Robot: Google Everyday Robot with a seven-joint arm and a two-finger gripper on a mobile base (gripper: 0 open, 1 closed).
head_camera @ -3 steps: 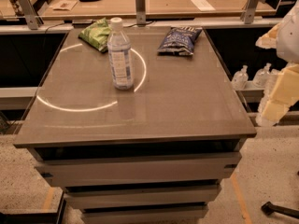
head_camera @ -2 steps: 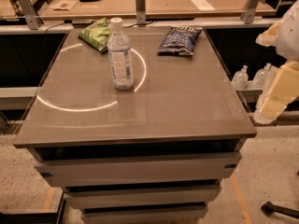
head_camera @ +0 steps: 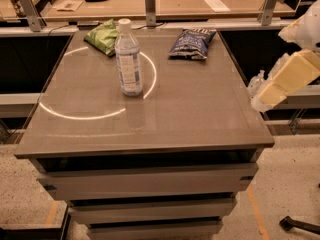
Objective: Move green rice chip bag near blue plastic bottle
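Observation:
The green rice chip bag lies crinkled at the table's back left corner. The blue plastic bottle, clear with a white cap and pale label, stands upright just in front and to the right of the bag, close to it but apart. My gripper is at the low end of the cream arm, off the table's right edge, level with the tabletop's middle. It is far from both the bag and the bottle and holds nothing that I can see.
A dark blue chip bag lies at the back right of the grey table. A bright ring of light curves around the bottle. A wooden counter with metal posts stands behind. Small clear bottles sit right of the table.
The arm with my gripper has moved a little up and left, closer to the table's right edge. The bag, bottle and dark blue bag have not moved.

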